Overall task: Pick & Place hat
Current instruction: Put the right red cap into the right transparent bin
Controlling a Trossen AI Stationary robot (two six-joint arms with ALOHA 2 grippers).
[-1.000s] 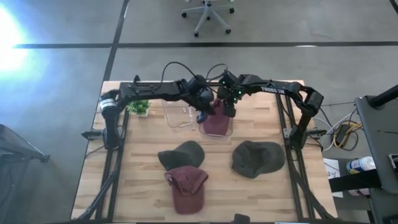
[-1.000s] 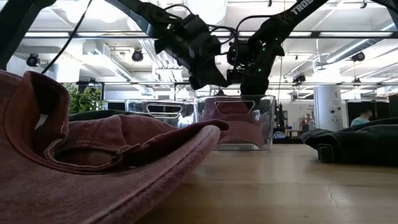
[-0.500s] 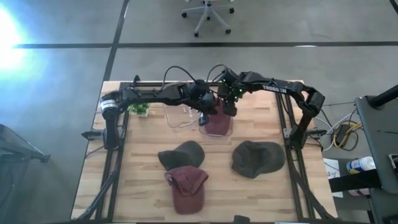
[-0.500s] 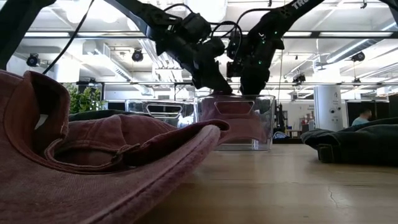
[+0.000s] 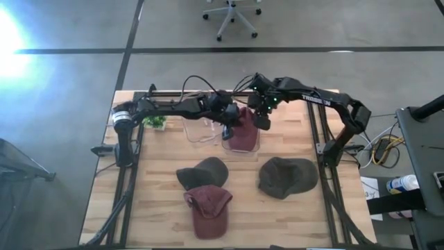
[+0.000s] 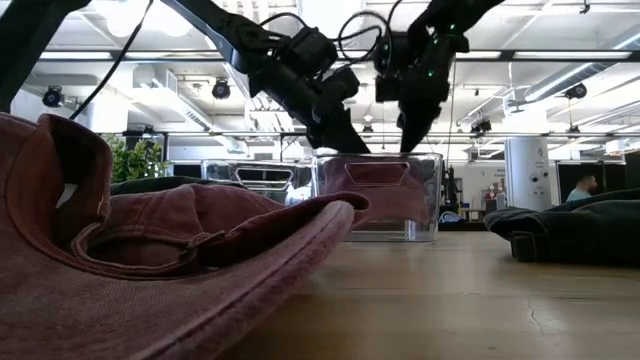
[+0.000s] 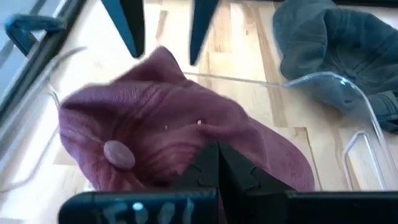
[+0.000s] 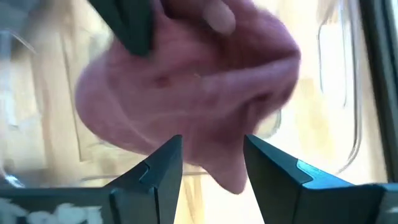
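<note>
Resting in the clear plastic bin [image 5: 241,142], the maroon cloth cap [image 5: 240,133] lies directly under both tools. The left gripper [image 7: 210,163] has its fingers pressed together with the cap's crown just ahead of their tips; whether cloth is pinched between them cannot be told. The right gripper [image 8: 211,155] hangs above the cap with fingers spread apart, holding nothing. Probable hazard: if the left fingers have trapped a fold, rising would drag the cap back over the bin wall, or tip the light bin. Three other caps lie nearby
</note>
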